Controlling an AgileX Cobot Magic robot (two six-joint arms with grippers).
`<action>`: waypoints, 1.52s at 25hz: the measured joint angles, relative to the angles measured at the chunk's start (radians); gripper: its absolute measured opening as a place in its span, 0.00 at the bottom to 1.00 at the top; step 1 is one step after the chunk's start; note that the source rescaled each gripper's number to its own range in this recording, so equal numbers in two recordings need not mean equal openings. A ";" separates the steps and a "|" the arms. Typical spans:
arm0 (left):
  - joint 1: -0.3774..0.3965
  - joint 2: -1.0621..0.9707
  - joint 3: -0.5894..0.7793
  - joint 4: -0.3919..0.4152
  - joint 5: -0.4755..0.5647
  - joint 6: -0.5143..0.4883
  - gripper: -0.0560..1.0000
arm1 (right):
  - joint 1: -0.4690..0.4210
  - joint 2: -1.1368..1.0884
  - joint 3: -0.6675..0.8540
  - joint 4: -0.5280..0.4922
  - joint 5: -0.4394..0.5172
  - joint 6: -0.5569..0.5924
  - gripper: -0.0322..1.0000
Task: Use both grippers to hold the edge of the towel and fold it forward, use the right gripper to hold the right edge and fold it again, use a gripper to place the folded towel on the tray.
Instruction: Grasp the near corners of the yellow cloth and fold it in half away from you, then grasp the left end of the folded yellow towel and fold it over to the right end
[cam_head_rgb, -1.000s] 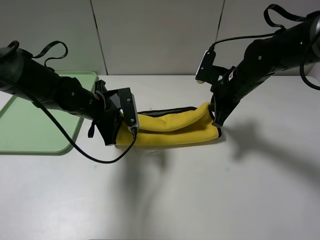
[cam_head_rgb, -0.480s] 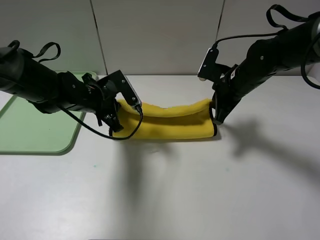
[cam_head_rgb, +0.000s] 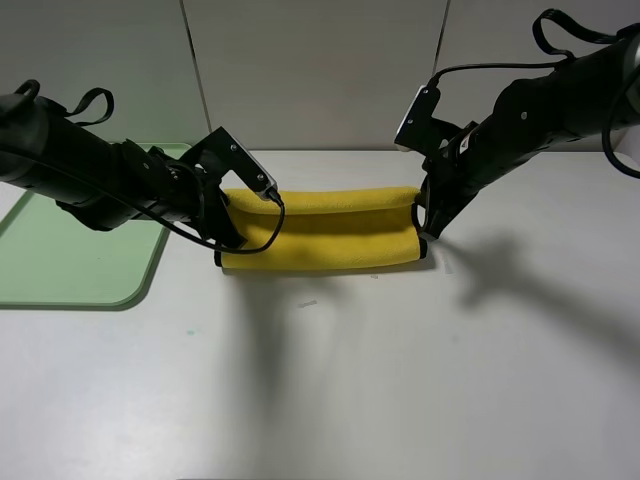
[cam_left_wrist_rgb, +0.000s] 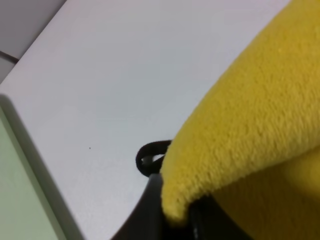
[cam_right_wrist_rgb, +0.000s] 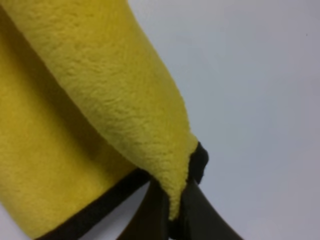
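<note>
From the high camera, a bright yellow towel (cam_head_rgb: 320, 232) lies on a white table (cam_head_rgb: 400, 380) as a long band folded over on itself; the left gripper (cam_head_rgb: 228, 222) meets its left end and the right gripper (cam_head_rgb: 424, 215) its right end. A pale green tray (cam_head_rgb: 60, 285) sits on the table at the left, under the left arm; the towel lies off it, to its right. This view is too distant to show how the jaws stand; the wrist cameras fill that in. The left wrist view shows dark jaws pinched tight on a rounded fold of yellow pile; a small black corner loop (cam_left_wrist_rgb: 150, 156) rests on the table just beside them, and a sliver of green tray shows at one corner. The right wrist view shows jaws clamped on the towel's corner; the black trim (cam_right_wrist_rgb: 100, 205) borders the lower layer, and the upper layer bulges over it.
</note>
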 joint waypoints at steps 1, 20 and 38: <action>0.000 0.000 0.000 0.000 0.000 0.000 0.05 | 0.000 0.000 0.000 0.000 0.000 0.000 0.03; 0.000 0.000 0.019 -0.002 -0.030 0.015 0.99 | 0.000 0.000 0.000 0.000 -0.054 0.070 1.00; 0.000 0.000 0.049 -0.002 -0.082 0.014 1.00 | 0.000 -0.300 0.000 -0.003 0.366 0.483 1.00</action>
